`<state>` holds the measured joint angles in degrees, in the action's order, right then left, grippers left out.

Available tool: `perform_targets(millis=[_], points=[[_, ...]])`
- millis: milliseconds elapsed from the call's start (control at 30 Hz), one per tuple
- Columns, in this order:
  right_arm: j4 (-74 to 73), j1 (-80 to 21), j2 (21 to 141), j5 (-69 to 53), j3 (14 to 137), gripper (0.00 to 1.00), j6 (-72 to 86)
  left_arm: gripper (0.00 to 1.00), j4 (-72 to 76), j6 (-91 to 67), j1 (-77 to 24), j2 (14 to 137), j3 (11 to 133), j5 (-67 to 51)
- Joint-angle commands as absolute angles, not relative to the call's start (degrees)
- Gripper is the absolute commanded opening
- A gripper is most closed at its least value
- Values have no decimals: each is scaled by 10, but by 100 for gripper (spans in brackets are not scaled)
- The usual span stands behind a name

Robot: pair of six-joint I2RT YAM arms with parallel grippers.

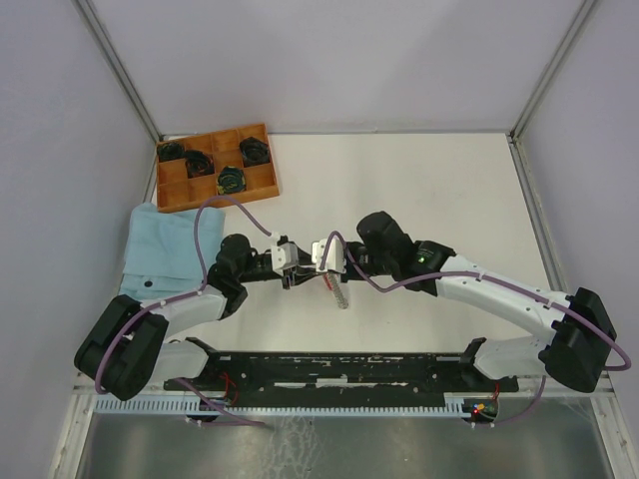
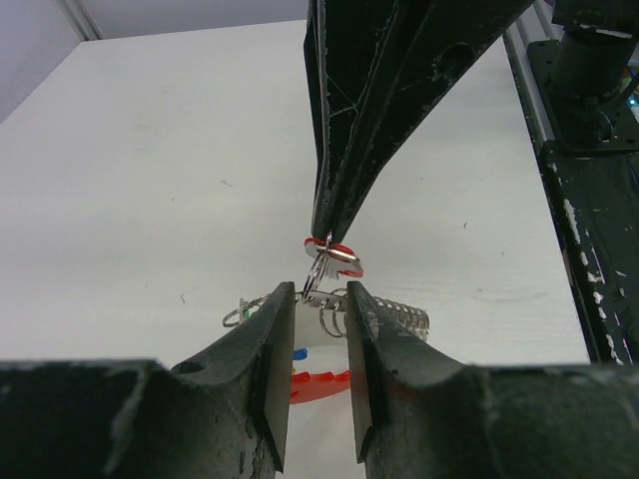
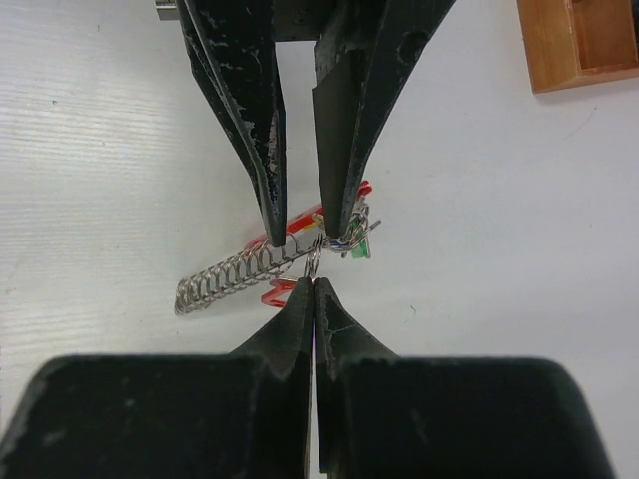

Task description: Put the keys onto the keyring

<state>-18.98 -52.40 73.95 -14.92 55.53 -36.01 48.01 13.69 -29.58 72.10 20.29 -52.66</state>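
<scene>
Keyring (image 3: 314, 261): small silver wire ring at mid-table, held between the two grippers just beyond the black perforated mounting plate (image 1: 339, 371) at the near edge. Right gripper (image 3: 313, 284): black, scuffed fingers clenched together, the ring pinched at their tips. Left gripper (image 2: 318, 299): fingers parted, the ring's other end in the gap between them; nothing seen bridging that gap. Keys (image 3: 351, 239): silver, clustered at the ring; one red plastic head (image 2: 337, 257) just beside the right gripper's tips, one green head (image 3: 357, 251), a blue scrap (image 2: 300, 352) lower down. Chain (image 3: 225, 279): silver-grey and spring-like, trailing from the ring toward the near side; contact with the surface cannot be told. Red strap (image 2: 319, 384): glossy loop beneath the ring. Table (image 1: 429, 180): flat matt white. Purple cables (image 1: 205, 230) run along both white arms; a green light (image 1: 423, 258) shows on the right arm. Cloth (image 1: 160, 244): pale blue, folded, at the left. Wooden tray (image 1: 210, 134): orange-brown, divided into compartments, far left, holding four dark round coils (image 1: 232, 180) with green marks. Walls (image 1: 329, 60): plain pale grey panels on three sides.
</scene>
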Motion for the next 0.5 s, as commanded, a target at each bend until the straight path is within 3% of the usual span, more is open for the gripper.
perform_targets(millis=[0, 467], points=[[-189, -526, 731, -168, 584, 1, -371, 34, 483, 177, -294, 721, 221, -540], [-196, -526, 740, -190, 596, 1, -373, 33, 483, 170, -294, 745, 235, -567]])
